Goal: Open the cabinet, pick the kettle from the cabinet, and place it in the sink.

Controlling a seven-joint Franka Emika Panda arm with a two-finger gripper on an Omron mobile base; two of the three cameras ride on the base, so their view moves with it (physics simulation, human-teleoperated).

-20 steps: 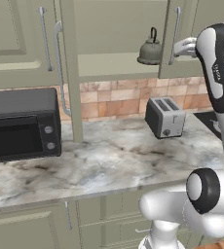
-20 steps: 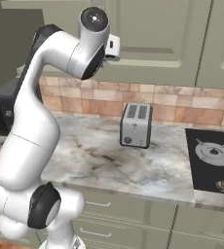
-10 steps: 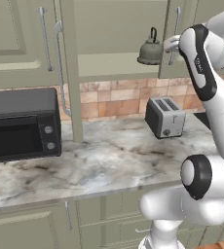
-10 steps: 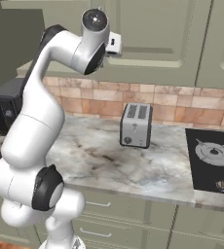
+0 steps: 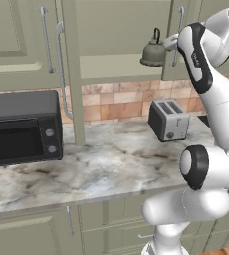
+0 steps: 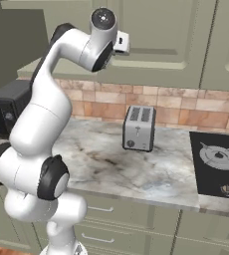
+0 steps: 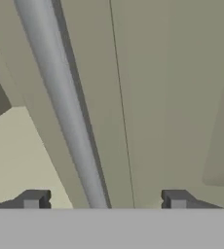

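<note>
Even, soft rendered light, faint shadows, no glare; hand view slightly blurred.

Home kitchen, rendered: sage-green wall cabinet with long silver bar handles over a marble counter, brick-tile backsplash behind. On the counter a black microwave and a silver 2-slot toaster, with a black gas hob set in beside it. Green low cupboards below, and a grey kettle on the cabinet shelf.
</note>
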